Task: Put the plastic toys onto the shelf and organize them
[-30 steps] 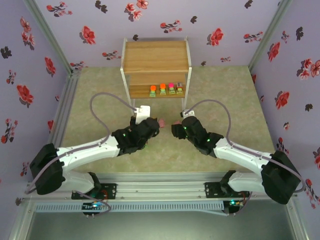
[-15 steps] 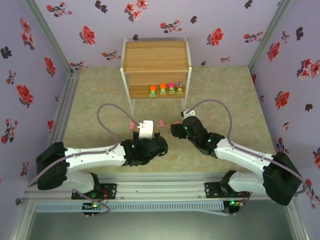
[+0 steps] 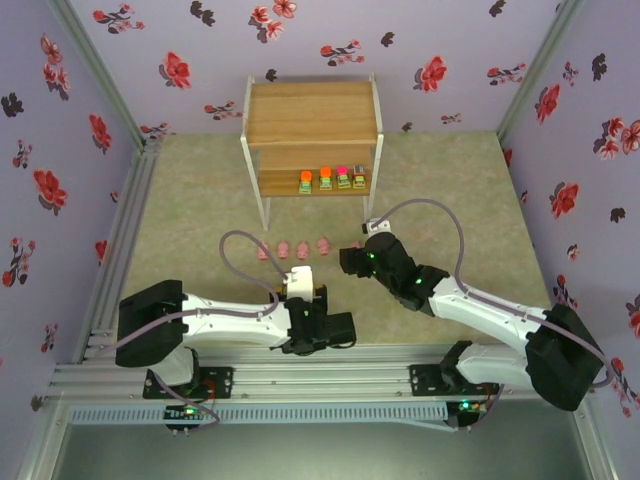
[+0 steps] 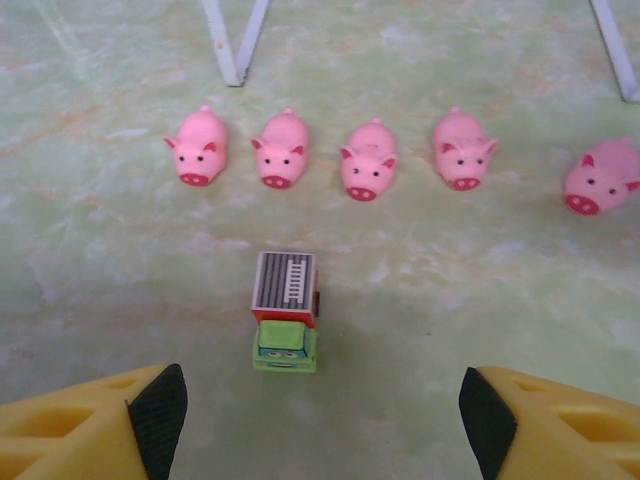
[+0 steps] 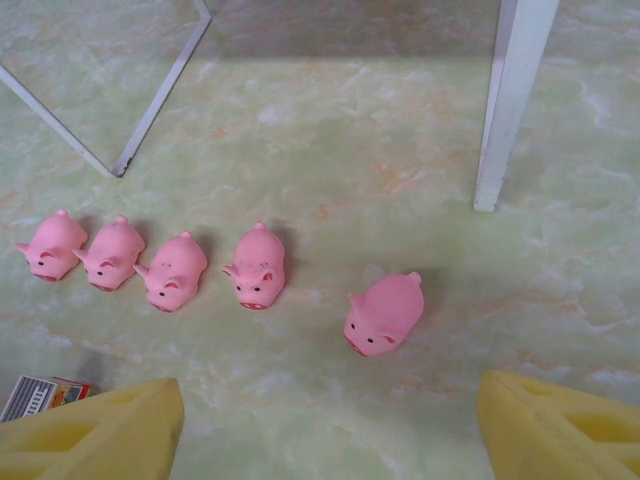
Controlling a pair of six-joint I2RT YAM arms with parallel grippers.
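Note:
Five pink pig toys lie on the table in front of the shelf (image 3: pixel 312 112): a row of several (image 4: pixel 283 150) and one apart to the right (image 5: pixel 385 312). A blocky toy truck (image 4: pixel 285 325) with a grey striped top and green cab stands just ahead of my left gripper (image 4: pixel 320 425), which is open with nothing between its fingers. My right gripper (image 5: pixel 330 425) is open and empty too, just short of the separate pig. Several blocky toys (image 3: pixel 332 180) stand in a row on the shelf's lower tier. In the top view the right gripper (image 3: pixel 352 258) is beside the pig row (image 3: pixel 293 247).
The shelf's white legs (image 5: pixel 510 100) and a diagonal brace (image 5: pixel 160 110) stand just beyond the pigs. Flowered purple walls (image 3: pixel 80 120) close in the table on three sides. The shelf's upper tier is bare.
The left arm has drawn back toward the near edge, uncovering the row of pigs. Both grippers have opened wider. The right arm has hardly moved.

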